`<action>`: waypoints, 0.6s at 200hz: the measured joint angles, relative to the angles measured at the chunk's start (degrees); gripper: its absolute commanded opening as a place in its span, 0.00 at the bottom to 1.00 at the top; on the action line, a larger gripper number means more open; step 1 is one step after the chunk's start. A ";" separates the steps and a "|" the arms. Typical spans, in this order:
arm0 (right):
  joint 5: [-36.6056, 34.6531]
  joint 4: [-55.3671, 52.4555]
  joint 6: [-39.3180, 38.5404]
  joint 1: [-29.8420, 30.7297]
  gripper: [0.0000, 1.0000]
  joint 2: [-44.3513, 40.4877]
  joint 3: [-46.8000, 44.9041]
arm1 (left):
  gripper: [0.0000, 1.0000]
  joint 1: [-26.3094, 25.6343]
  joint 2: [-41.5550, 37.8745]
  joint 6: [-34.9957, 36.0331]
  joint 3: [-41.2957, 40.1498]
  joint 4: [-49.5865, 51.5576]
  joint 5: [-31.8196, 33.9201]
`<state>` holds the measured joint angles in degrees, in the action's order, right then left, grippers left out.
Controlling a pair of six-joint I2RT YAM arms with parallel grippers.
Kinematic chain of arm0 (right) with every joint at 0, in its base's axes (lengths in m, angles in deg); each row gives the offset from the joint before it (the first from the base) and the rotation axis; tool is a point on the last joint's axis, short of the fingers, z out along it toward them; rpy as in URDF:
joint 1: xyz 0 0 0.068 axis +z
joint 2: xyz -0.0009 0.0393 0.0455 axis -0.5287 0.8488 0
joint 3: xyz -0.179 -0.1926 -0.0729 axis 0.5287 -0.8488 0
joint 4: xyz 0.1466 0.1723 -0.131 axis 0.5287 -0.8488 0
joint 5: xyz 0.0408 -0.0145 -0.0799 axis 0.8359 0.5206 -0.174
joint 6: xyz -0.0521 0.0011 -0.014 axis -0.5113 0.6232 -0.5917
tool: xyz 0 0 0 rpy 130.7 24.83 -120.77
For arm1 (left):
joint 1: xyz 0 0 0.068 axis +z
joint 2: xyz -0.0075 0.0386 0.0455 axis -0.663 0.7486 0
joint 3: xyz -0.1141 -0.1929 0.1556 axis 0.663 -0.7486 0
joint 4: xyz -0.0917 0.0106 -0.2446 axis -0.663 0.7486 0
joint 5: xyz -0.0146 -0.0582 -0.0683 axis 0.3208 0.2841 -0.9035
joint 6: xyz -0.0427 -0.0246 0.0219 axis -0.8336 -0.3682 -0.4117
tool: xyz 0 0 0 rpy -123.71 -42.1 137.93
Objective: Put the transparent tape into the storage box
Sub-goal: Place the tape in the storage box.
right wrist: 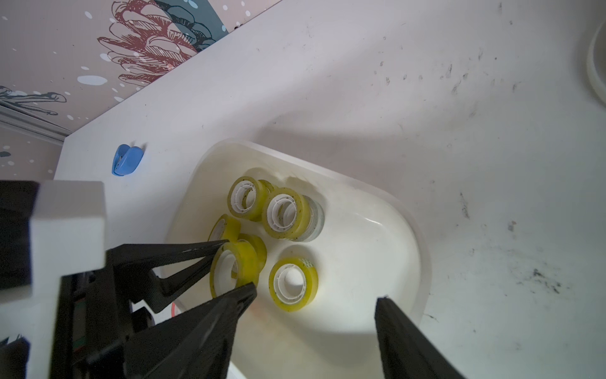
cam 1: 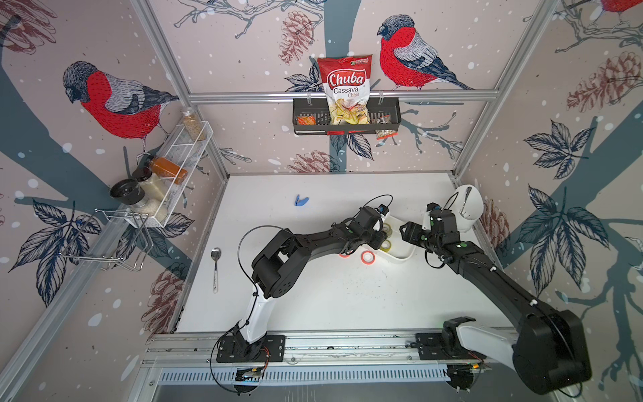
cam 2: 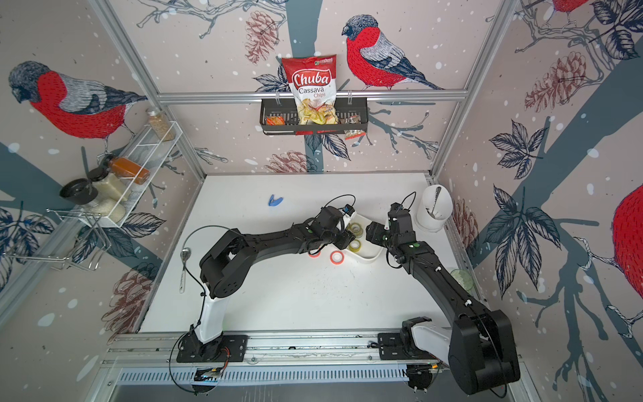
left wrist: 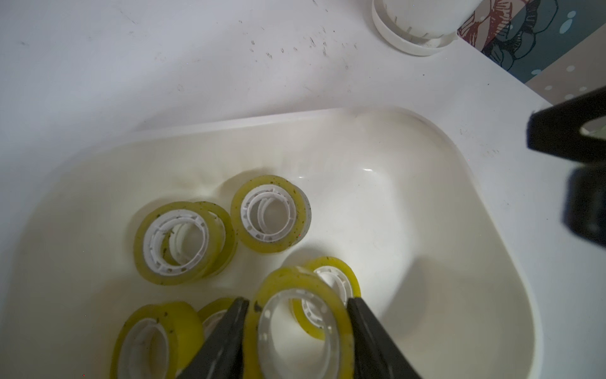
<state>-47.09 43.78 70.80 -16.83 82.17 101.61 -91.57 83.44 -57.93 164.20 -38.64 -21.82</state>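
at the left of the tabletop [cam 1: 313,296], a spoon [cam 1: 215,264] and, farther back, a blue clip [cam 1: 301,201], both well apart from the work. then the left hand [left wrist: 296,300], clamped across the outer band of the transparent tape [left wrist: 288,278], roll upright over the storage box [left wrist: 426,229], above other rolls [left wrist: 177,242] lying inside. likely light, stiff, slick on the band; surer taken across the flat faces. red rolls [cam 1: 367,257] on the tabletop just left of the low rim. bare floor in the box's right half for a drop. right hand [right wrist: 316,293] there, spread wide, empty. far right, a white holder [cam 1: 468,209].

One storage box [cam 1: 405,257], two orange tapes [cam 1: 362,257]
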 measured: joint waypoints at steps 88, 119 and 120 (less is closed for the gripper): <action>0.70 0.07 0.00 -0.35 0.72 -0.20 -0.17 | 0.52 -0.35 4.02 -0.83 3.13 0.63 -0.17; 1.11 0.11 0.02 -0.50 0.72 -0.22 -0.20 | 0.54 -0.37 5.18 -0.81 4.33 1.79 -0.07; 1.14 0.11 0.02 -0.50 0.72 -0.22 -0.20 | 0.54 -0.37 5.20 -0.81 4.35 1.84 -0.07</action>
<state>-45.95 43.89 70.82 -17.33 81.95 101.42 -91.94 88.64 -58.74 168.55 -36.80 -21.89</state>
